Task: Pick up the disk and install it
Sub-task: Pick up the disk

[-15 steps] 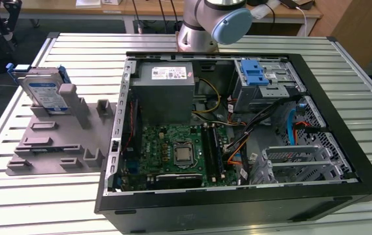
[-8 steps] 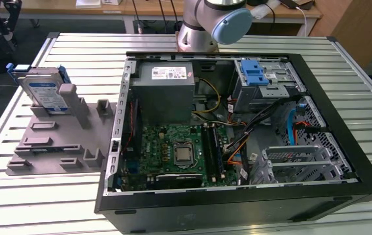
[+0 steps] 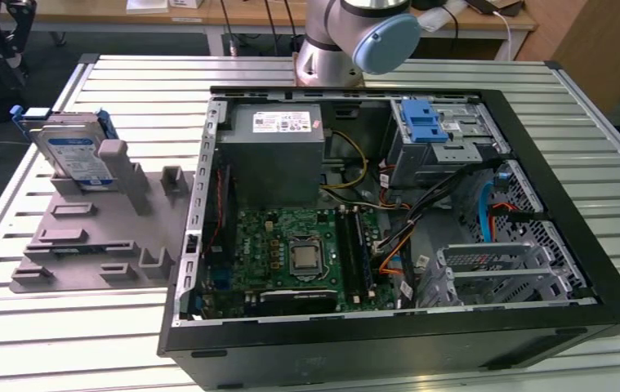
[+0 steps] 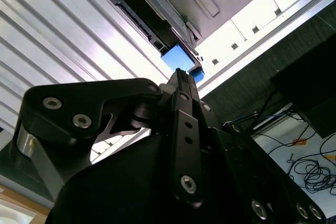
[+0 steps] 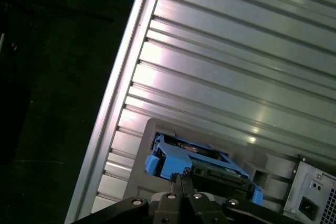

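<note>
The disk (image 3: 74, 153) stands on edge in a slot of the grey fixture (image 3: 91, 237), at the exterior view's left. It is silver, with a white-and-blue label and a blue carrier frame. In the second wrist view the disk (image 4: 149, 9) lies beyond my gripper (image 4: 178, 75), with a gap between them. In the first wrist view the disk (image 5: 202, 162) sits just past my gripper (image 5: 181, 178). The fingers are shut together with nothing between them.
An open computer case (image 3: 571, 245) fills the middle of the slatted metal table (image 3: 124, 82). Inside are a grey power supply (image 3: 271, 151), a drive cage with a blue latch (image 3: 430, 126) and the motherboard (image 3: 299, 253). The arm's base (image 3: 342, 41) stands behind the case.
</note>
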Tool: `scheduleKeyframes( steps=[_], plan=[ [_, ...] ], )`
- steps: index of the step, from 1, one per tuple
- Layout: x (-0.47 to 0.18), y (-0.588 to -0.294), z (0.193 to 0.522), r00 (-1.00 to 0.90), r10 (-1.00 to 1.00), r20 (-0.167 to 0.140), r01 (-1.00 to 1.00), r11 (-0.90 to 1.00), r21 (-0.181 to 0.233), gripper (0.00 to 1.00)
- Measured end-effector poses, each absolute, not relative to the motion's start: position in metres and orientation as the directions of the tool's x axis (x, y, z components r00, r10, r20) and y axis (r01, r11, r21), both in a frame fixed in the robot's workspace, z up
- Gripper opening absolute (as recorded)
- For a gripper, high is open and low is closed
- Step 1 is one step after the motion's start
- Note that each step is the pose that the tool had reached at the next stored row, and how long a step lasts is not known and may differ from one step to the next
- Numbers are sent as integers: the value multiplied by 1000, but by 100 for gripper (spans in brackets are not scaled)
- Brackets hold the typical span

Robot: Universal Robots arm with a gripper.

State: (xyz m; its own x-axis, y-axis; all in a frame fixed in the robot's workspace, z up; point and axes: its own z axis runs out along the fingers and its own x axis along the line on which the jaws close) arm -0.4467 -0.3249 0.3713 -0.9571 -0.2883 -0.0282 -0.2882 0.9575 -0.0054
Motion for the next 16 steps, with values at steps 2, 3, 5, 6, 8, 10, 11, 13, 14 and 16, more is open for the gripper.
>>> scheduleKeyframes(
  steps=[2, 3, 5, 6, 8, 10, 11, 13, 14, 16],
  plan=[
    [-447, -325, 371, -956, -291, -28, -291, 957, -5, 11],
    [-447, -325, 371, -956, -293, -28, -292, 956, -5, 11],
    [-447, -325, 371, -955, -295, -28, -295, 955, -5, 11],
    [-447, -325, 371, -954, -297, -28, -297, 955, -5, 11],
    [-447, -325, 371, -953, -302, -28, -302, 953, -5, 11],
    [-447, -325, 371, -951, -307, -28, -307, 952, -5, 11],
    [-447, -325, 371, -950, -310, -28, -310, 951, -5, 11],
    [-447, -325, 371, -949, -315, -28, -315, 949, -5, 11],
    [-447, -325, 371, -948, -317, -28, -317, 948, -5, 11],
    [-447, -325, 371, -946, -322, -28, -322, 947, -5, 11]
  ],
)
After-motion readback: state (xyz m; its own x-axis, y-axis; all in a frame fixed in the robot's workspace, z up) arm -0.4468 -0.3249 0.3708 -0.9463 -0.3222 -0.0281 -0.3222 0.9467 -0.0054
